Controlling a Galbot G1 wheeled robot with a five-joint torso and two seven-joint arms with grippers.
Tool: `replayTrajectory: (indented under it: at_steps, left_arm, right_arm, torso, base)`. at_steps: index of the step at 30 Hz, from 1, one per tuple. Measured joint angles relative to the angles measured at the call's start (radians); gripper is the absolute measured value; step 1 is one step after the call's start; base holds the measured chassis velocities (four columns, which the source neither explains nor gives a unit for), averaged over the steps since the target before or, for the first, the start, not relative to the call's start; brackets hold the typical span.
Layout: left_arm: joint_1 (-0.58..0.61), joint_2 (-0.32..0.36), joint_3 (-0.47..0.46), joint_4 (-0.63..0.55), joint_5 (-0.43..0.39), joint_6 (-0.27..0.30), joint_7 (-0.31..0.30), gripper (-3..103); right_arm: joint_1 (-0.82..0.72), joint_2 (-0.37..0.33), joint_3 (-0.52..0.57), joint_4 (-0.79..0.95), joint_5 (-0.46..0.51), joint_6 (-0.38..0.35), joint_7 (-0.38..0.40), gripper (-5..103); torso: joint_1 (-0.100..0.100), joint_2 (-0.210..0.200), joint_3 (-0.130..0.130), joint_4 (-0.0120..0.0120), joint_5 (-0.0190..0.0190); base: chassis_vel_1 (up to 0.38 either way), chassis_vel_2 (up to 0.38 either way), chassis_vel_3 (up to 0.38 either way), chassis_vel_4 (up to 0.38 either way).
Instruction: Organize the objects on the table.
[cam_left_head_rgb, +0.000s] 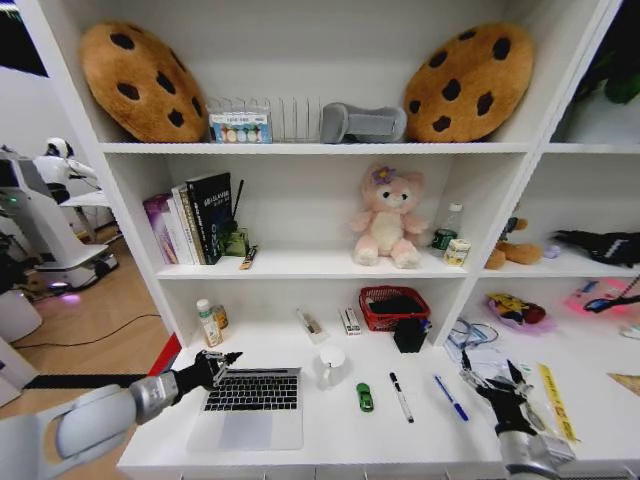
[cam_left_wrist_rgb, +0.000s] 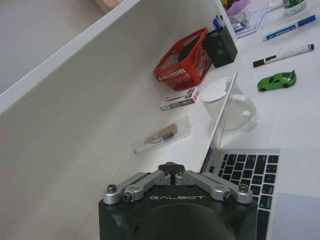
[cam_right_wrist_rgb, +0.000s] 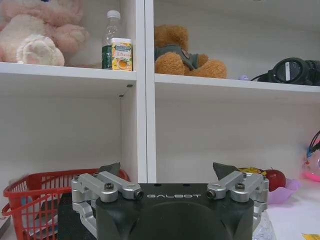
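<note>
Tidying barely begun

Left gripper (cam_left_head_rgb: 226, 361), jaws pressed together, touches the laptop (cam_left_head_rgb: 250, 400) lid; right gripper (cam_left_head_rgb: 497, 385) (jaws spread) hovers beyond the loose pens (cam_left_head_rgb: 401, 396) and toy car (cam_left_head_rgb: 364, 397).

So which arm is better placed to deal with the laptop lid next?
Left, probably. The left gripper sits shut at the top left corner of the laptop lid, while the right gripper, open, is beyond the blue pen.
</note>
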Motion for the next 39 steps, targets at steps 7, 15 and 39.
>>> replayTrajectory:
  at_steps: [7, 15, 39]
  left_arm:
    - [0.113, -0.123, 0.077, -0.032, 0.142, -0.02, -0.004, 0]
    - [0.105, -0.236, 0.189, 0.02, 0.254, -0.054, 0.014, 2]
    - [-0.115, -1.016, -0.102, -0.034, -0.14, -0.046, -0.041, 85]
  right_arm:
    - [0.013, 0.004, -0.005, 0.009, -0.002, -0.015, 0.011, 100]
    - [0.017, -0.004, -0.01, 0.033, -0.004, -0.033, 0.02, 100]
    - [-0.135, -0.004, -0.056, 0.12, -0.037, 0.019, -0.014, 100]
  torso:
    - [0.0, 0.0, 0.0, 0.0005, -0.0003]
    - [0.0, 0.0, 0.0, 0.0005, -0.0003]
    - [0.0, 0.0, 0.0, 0.0003, -0.0001]
  base:
    - [0.0, 0.0, 0.0, 0.0]
    - [0.0, 0.0, 0.0, 0.0]
    - [0.0, 0.0, 0.0, 0.0]
